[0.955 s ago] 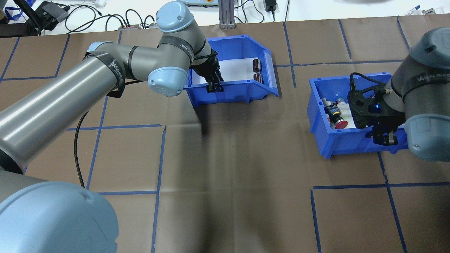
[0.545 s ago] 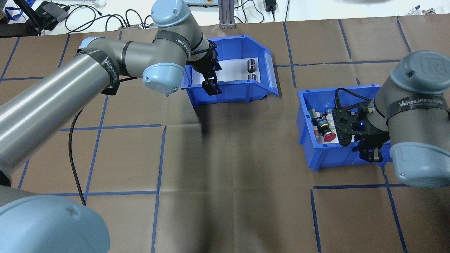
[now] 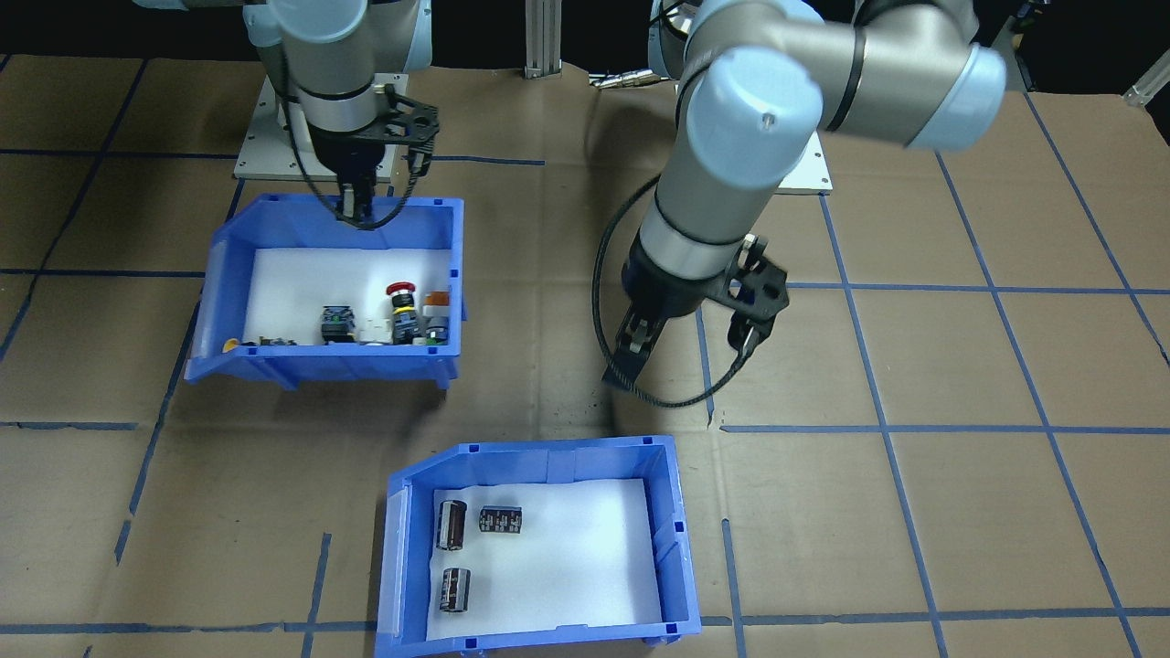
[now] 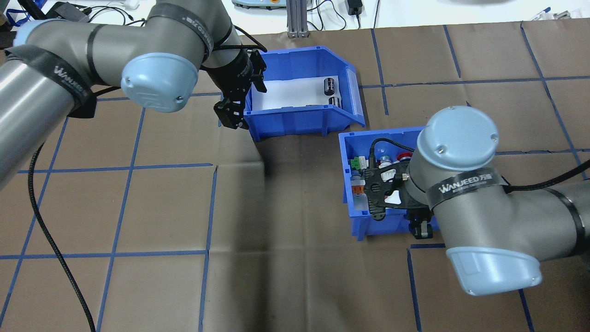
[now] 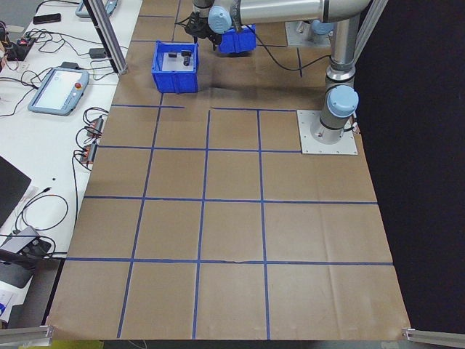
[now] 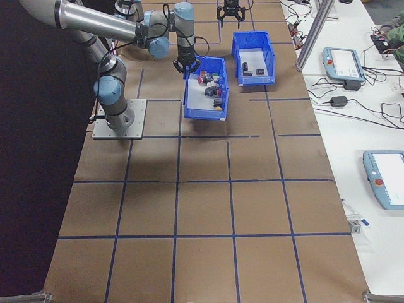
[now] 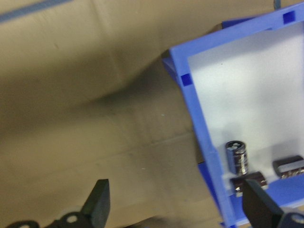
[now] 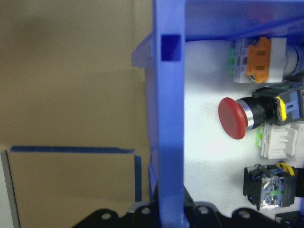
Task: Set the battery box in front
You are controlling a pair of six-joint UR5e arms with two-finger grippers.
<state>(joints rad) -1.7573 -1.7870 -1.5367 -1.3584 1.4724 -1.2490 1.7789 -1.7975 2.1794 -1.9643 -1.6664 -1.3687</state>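
Battery box (image 4: 299, 110) sits free beside the spread left gripper (image 4: 229, 115); right gripper (image 4: 421, 229) clamps switch bin (image 4: 364, 216).

The table (image 5: 240, 240) is being covered throughout by brown paper, which is being divided into squares by blue tape lines (image 5: 205, 201). A white bench (image 6: 372, 95) is being occupied by teach pendants (image 6: 343, 61) and cables (image 4: 184, 23). An aluminium post (image 4: 295, 18) is being seen at the table's far edge. Beyond the robot side, the surroundings are being left dark.
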